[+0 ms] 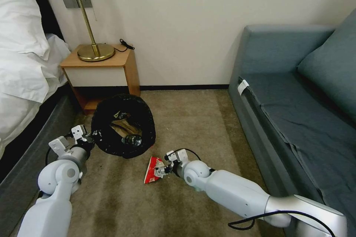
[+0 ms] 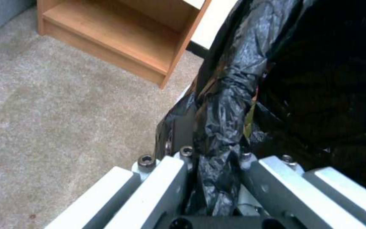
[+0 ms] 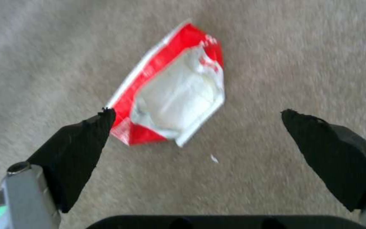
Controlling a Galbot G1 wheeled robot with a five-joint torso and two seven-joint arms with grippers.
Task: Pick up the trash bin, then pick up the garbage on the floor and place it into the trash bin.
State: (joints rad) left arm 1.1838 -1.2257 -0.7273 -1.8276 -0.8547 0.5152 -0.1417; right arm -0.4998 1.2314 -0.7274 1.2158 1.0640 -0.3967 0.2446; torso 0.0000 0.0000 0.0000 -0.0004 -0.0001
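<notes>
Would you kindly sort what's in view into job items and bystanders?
Job: bin, gripped at the rim by left gripper; bottle and paper inside it; red wrapper on the carpet before open right gripper.
Bystanders: lamp, nightstand, sofa, bed.

A worn beige carpet floor (image 1: 193,118) carries a crumpled red-and-white wrapper (image 1: 152,169), lying flat just in front of a round bin draped in crinkly black plastic (image 1: 123,125); a light wooden bedside table (image 1: 101,76) stands just behind the bin.
</notes>
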